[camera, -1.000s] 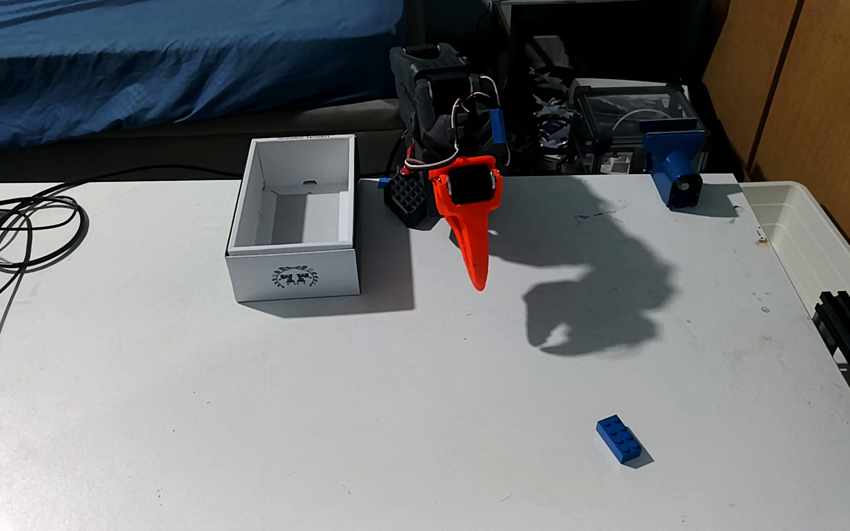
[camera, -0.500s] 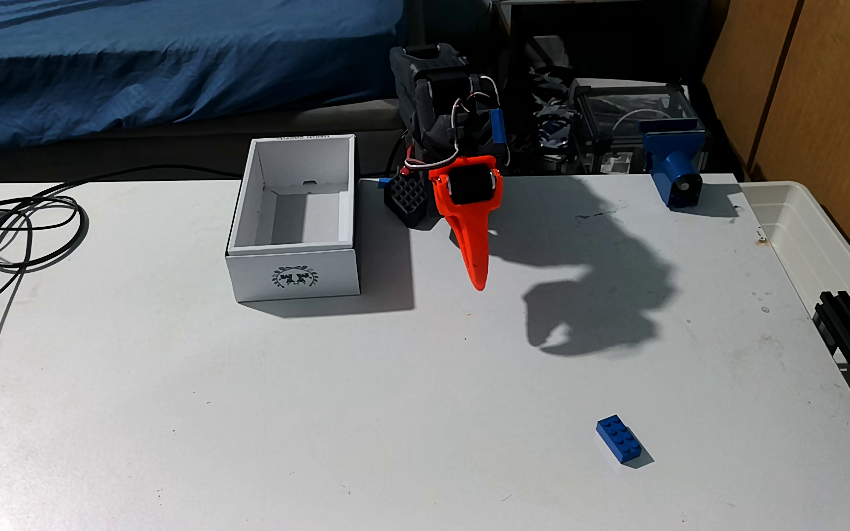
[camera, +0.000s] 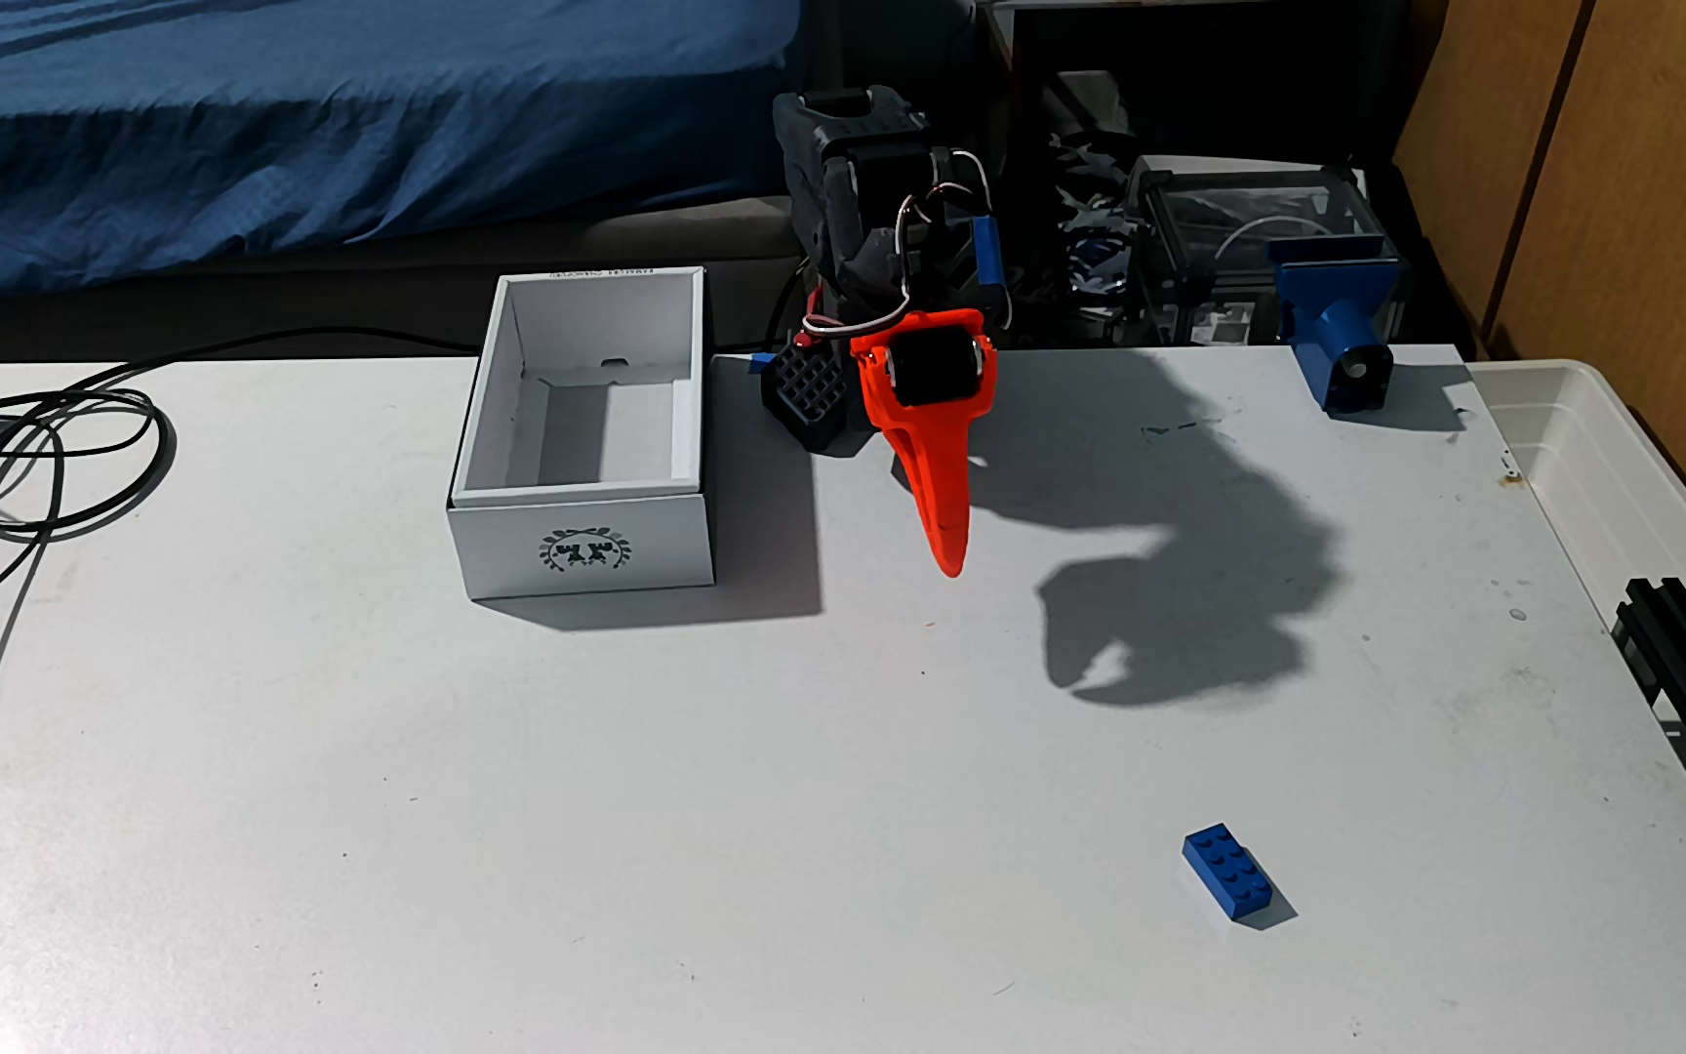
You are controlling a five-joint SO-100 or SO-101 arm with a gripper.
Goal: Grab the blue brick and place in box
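Blue brick (camera: 1229, 873), that small bright-blue plastic building block with two rows of studs on top, lay flat on the white table (camera: 616, 811), low and to the right in the fixed view, turned at a slant. Nothing touched it. Well apart from it, up and to the left, stood the white rectangular cardboard box (camera: 582, 552), open at the top, its tall walls showing a bare inside, a dark wreath emblem on the near short side. And the orange two-finger plastic gripper (camera: 950, 566)? It hung just to the right of the box, pointing down at the table, its tips drawn together to a single narrow point with nothing between them. Its dark shadow (camera: 1184, 598) fell across the table to the right. A loop of black cable (camera: 58, 466) sat at the left edge, and a blue 3D-printed cylindrical mount (camera: 1341, 340) at the far right corner.
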